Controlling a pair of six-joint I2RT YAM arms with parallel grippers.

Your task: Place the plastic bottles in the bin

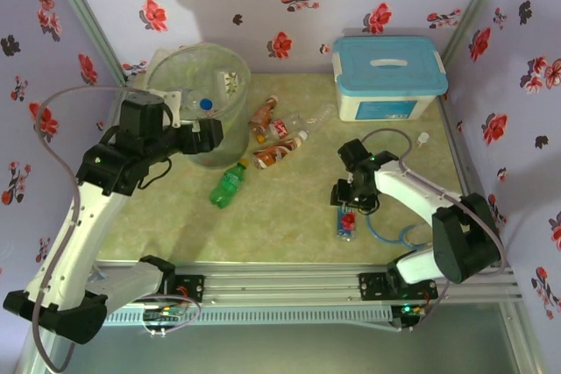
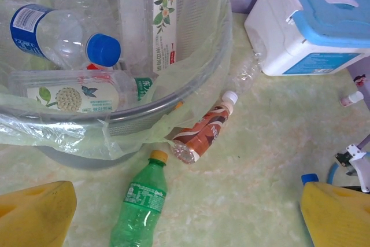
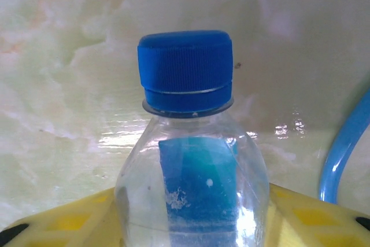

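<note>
bin (image 1: 237, 98) at upper left holding several bottles, left gripper (image 2: 185, 212) at its near side with fingers spread wide, green bottle (image 1: 229, 185) lying below it, right gripper (image 1: 348, 216) right of centre pinching a blue-capped bottle (image 3: 191, 189).

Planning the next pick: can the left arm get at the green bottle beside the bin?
Probably yes: the green bottle lies uncovered beside the bin, near the open left tool, with nothing between them.
</note>
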